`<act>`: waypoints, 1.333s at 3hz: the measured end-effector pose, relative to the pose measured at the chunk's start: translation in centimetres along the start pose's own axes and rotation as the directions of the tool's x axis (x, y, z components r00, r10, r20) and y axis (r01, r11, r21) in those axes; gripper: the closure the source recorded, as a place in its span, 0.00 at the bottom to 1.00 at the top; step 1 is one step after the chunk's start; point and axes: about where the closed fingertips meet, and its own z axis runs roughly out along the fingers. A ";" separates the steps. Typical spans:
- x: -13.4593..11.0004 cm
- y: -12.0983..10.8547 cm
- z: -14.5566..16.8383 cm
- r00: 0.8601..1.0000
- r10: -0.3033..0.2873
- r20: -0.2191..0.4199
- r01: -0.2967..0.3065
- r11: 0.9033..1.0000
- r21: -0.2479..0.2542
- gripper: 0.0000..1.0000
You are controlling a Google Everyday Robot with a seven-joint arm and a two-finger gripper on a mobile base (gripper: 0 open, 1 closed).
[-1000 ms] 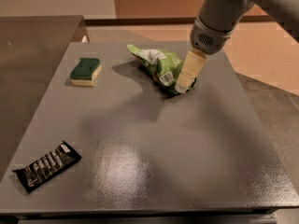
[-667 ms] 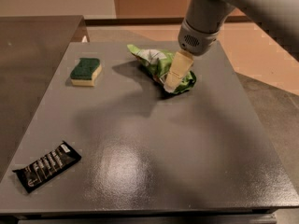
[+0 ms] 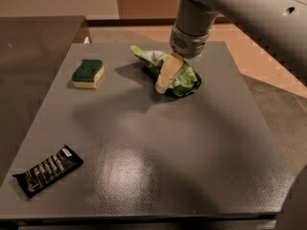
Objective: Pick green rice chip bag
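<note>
The green rice chip bag [image 3: 186,79] is a crumpled light-green foil bag with white patches, lying at the far middle of the grey table [image 3: 158,147]. My gripper [image 3: 165,80] comes down from the upper right on a grey arm. Its cream tip stands right over the middle of the bag, at or just above the foil, and covers part of it. I cannot tell whether it touches the bag.
A green-and-yellow sponge [image 3: 88,73] lies at the far left of the table. A flat black wrapper [image 3: 48,170] lies at the near left corner. A darker counter [image 3: 33,47] adjoins on the left. The arm [image 3: 249,8] crosses the upper right.
My gripper has moved left, from the bag's right edge to over the bag's middle. The bag, sponge and wrapper have not moved.
</note>
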 end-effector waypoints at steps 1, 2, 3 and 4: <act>-0.7 -0.5 0.7 0.998 0.055 -0.004 -0.055 0.998 -0.008 0.00; -1.1 -0.7 1.1 0.995 0.102 -0.016 -0.102 0.995 -0.010 0.18; -1.0 -0.6 1.3 0.992 0.124 -0.027 -0.124 0.992 -0.011 0.41; -0.7 -0.5 0.9 0.991 0.130 -0.027 -0.130 0.991 -0.013 0.64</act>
